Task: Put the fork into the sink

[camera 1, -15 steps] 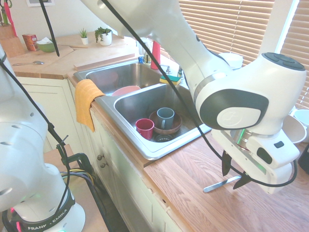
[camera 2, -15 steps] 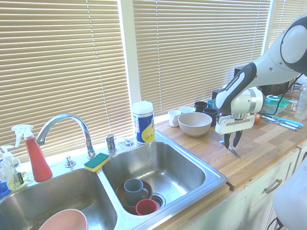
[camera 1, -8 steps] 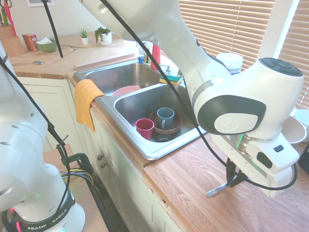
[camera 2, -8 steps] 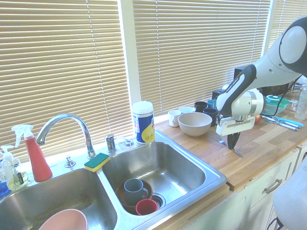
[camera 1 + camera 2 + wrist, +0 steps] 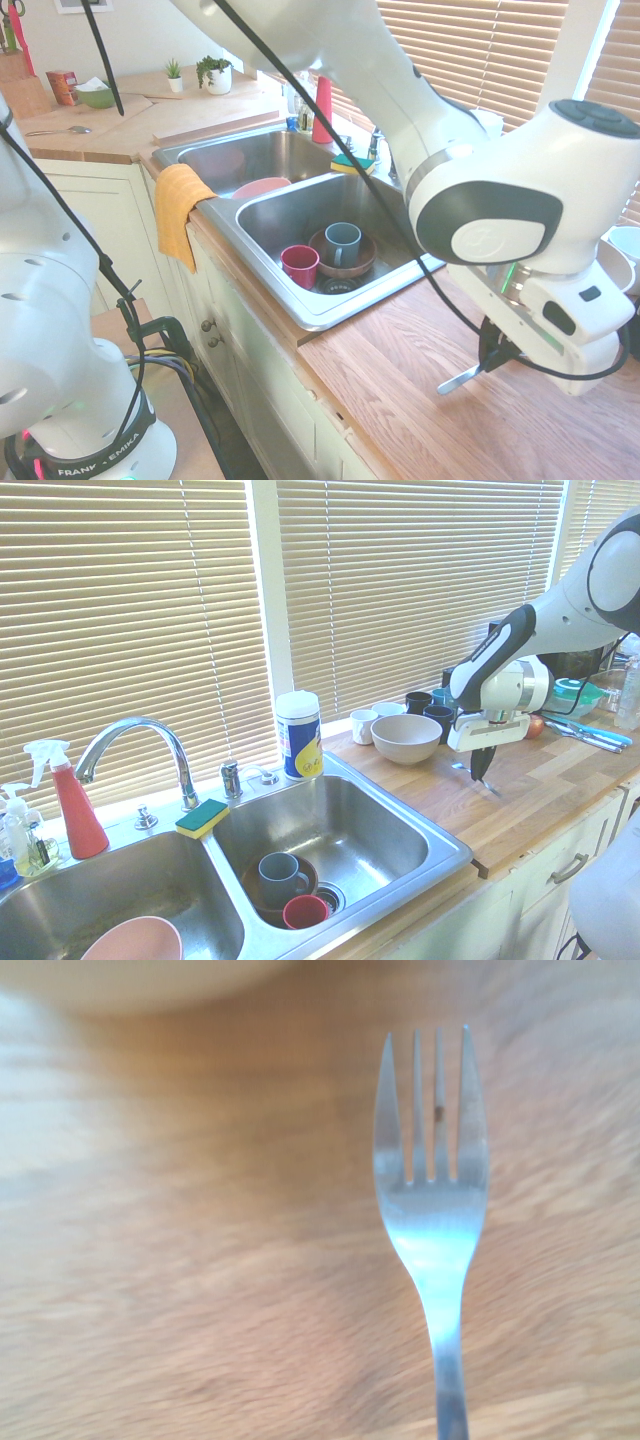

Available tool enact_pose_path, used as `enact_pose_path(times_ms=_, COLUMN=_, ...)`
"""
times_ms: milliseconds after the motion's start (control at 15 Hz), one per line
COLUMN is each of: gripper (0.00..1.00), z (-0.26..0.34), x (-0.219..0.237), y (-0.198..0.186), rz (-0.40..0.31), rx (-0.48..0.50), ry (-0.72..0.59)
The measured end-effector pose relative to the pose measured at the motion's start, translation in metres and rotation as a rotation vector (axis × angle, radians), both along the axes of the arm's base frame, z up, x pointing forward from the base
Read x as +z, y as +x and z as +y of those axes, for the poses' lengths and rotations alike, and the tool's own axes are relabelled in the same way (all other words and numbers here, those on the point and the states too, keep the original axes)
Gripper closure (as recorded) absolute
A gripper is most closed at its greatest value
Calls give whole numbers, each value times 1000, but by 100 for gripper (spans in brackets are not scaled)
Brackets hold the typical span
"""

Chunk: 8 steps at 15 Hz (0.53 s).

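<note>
Two dark jaws (image 5: 481, 763) pinch the fork (image 5: 437, 1250) by its handle over the wooden table (image 5: 540, 820), well apart from the double sink (image 5: 300, 215) holding mugs (image 5: 342, 245).

To the faucetless side of the sink (image 5: 330, 825), the gripper (image 5: 477, 777) has brought its once-parted jaws together on the fork (image 5: 459, 380). Since closing, both have risen slightly over the counter (image 5: 425, 798) beside the sink.

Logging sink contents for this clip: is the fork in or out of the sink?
Out: the gripper grips it beside the sink.
</note>
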State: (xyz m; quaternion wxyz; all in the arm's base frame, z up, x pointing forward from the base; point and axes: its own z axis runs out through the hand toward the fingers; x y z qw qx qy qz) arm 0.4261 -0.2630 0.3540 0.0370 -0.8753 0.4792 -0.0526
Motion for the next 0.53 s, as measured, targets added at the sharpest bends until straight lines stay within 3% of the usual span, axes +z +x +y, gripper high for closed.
enact_pose_path(times_ms=333, gripper=100, z=27, x=71, y=-5, rz=-76, rx=41, ry=-4)
enact_pose_path(times_ms=533, gripper=100, z=98, x=97, y=16, rz=-89, rx=115, ry=-15)
